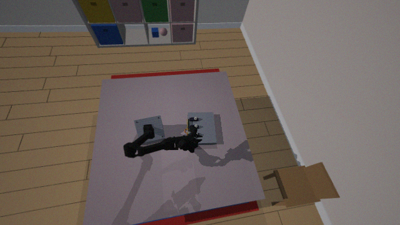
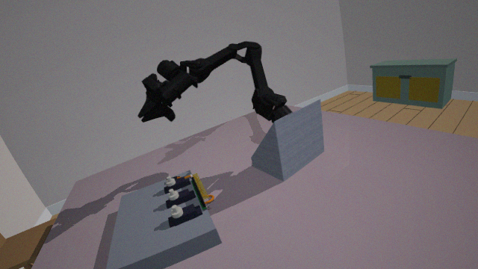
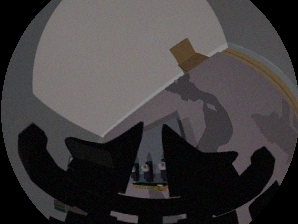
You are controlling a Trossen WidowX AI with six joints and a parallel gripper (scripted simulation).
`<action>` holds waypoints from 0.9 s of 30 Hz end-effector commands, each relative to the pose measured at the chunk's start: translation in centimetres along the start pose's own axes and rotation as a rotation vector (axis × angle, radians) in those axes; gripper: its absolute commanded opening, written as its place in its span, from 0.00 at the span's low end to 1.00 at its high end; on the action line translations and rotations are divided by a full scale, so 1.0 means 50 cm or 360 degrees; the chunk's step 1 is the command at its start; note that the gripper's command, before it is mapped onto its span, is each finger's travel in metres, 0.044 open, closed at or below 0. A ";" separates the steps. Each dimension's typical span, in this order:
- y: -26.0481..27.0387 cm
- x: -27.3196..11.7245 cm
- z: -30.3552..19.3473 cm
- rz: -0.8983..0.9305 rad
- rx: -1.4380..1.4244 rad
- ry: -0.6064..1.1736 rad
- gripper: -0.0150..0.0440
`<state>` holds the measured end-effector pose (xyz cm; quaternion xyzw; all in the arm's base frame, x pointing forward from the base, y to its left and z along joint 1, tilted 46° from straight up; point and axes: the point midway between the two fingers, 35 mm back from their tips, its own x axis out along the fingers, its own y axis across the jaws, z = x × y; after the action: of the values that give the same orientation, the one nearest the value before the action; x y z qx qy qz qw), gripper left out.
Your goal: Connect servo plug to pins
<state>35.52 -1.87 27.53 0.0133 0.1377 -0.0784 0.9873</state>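
Observation:
The grey holder (image 1: 209,126) (image 2: 138,239) (image 3: 155,145) carries several dark servos with white hubs; one servo (image 2: 184,215) is nearest the exterior camera. A green board with a yellow pin row (image 2: 201,186) (image 3: 142,186) runs along the holder's edge facing the arm's base. An orange wire loop (image 2: 212,198) (image 3: 161,188) sticks out beside the row; more orange wire shows at the row's far end in the exterior view. The plug, coloured band and dot are too small to tell. My gripper (image 2: 141,118) (image 3: 152,126) is high above the table, partly open, nothing visible between its fingertips.
A grey wedge-shaped block (image 1: 158,125) (image 2: 299,143) stands at the arm's base, on the pin side of the holder. The table (image 1: 165,97) (image 2: 355,194) bears shadows of the arm. A brown chair (image 1: 295,184) stands on the floor beyond the table's edge.

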 end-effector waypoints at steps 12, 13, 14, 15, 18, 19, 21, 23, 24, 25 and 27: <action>-0.039 0.089 -0.120 -0.0397 -0.0098 0.0664 0.45; -0.042 0.093 -0.128 -0.0425 -0.0112 0.0707 0.45; -0.045 0.097 -0.136 -0.0454 -0.0128 0.0750 0.45; -0.048 0.100 -0.144 -0.0482 -0.0144 0.0792 0.45; -0.056 0.108 -0.167 -0.0566 -0.0199 0.0915 0.45; -0.059 0.111 -0.174 -0.0594 -0.0219 0.0955 0.45; -0.065 0.115 -0.188 -0.0650 -0.0262 0.1033 0.45; -0.071 0.118 -0.201 -0.0706 -0.0309 0.1109 0.45; -0.073 0.120 -0.207 -0.0733 -0.0333 0.1147 0.45; -0.076 0.121 -0.213 -0.0760 -0.0359 0.1184 0.45; -0.082 0.124 -0.225 -0.0814 -0.0413 0.1255 0.45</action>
<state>37.78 -5.98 15.62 -0.0960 0.4864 -0.2728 0.8245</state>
